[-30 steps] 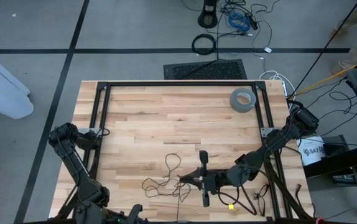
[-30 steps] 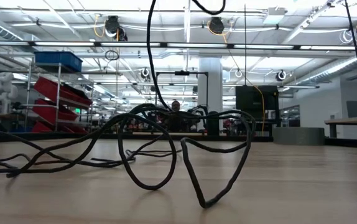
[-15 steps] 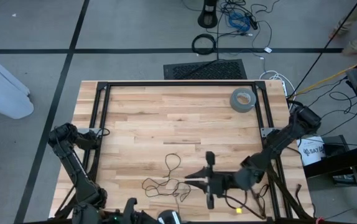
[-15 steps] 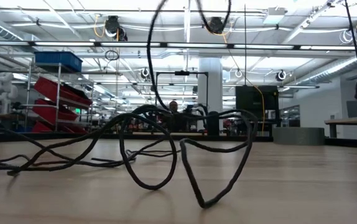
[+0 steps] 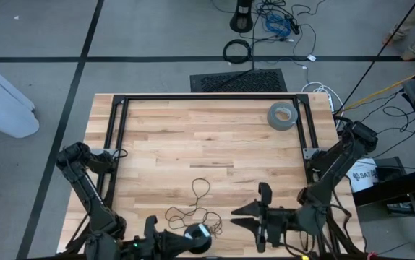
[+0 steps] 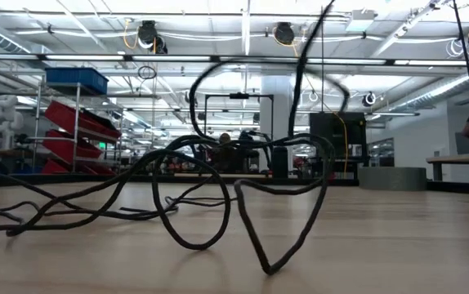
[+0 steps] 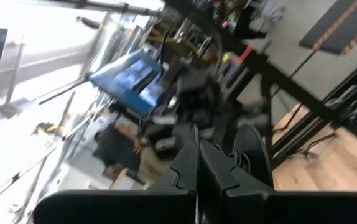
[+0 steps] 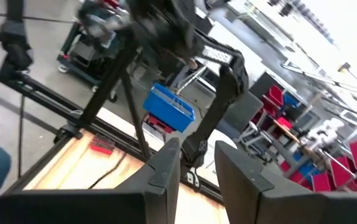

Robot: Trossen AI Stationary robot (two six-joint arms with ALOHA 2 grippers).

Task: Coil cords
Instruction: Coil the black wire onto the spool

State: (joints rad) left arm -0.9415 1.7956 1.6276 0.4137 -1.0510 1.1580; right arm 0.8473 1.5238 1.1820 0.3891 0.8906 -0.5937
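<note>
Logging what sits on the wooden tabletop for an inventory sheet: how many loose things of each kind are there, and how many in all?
Thin black cord: 1
Grey tape roll: 1
Small red thing: 1
Total: 3

cords (image 5: 193, 211): 1 | tape roll (image 5: 282, 115): 1 | small red thing: 1 | arms: 2

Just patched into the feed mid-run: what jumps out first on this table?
The thin black cord lies in loose tangled loops on the wood near the front edge, uncoiled and running to a round black piece in the left gripper. Just to its right hovers the right gripper, fingers parted and empty. A grey tape roll sits alone at the far right corner.
</note>
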